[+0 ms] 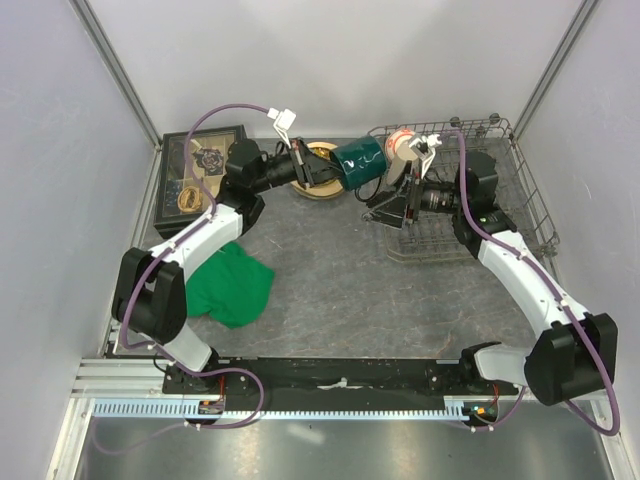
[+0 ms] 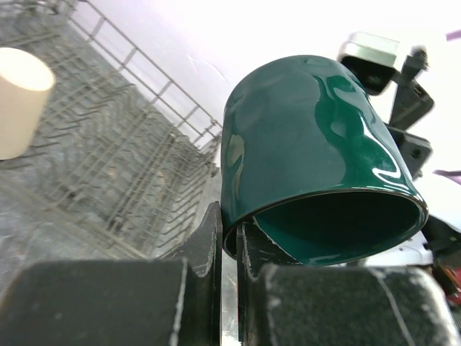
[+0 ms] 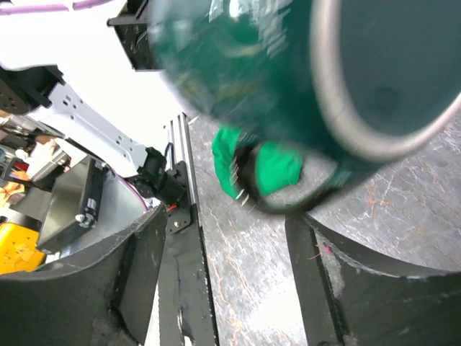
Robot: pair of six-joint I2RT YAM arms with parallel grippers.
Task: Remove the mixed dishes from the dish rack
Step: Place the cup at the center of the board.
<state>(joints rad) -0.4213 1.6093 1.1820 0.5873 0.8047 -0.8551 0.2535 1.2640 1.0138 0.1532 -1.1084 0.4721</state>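
2 grippers meet at the shiny dark green mug (image 2: pixel 310 144): our left gripper (image 2: pixel 229 234) pinches its rim so we can carry it; our right gripper (image 3: pixel 227 223) gapes wide, gripping nothing.

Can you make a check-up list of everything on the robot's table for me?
Surface: grey mottled table.
Job's things: dark green mug held tilted; beige cup in the dish rack; tan plate outside the rack.
Clutter: green cloth; black box with glass lid.
End effectors: left end effector shut on the mug's rim; right end effector open, close to the mug.
Cables: purple cables along both arms.
Surroundings: white walls.
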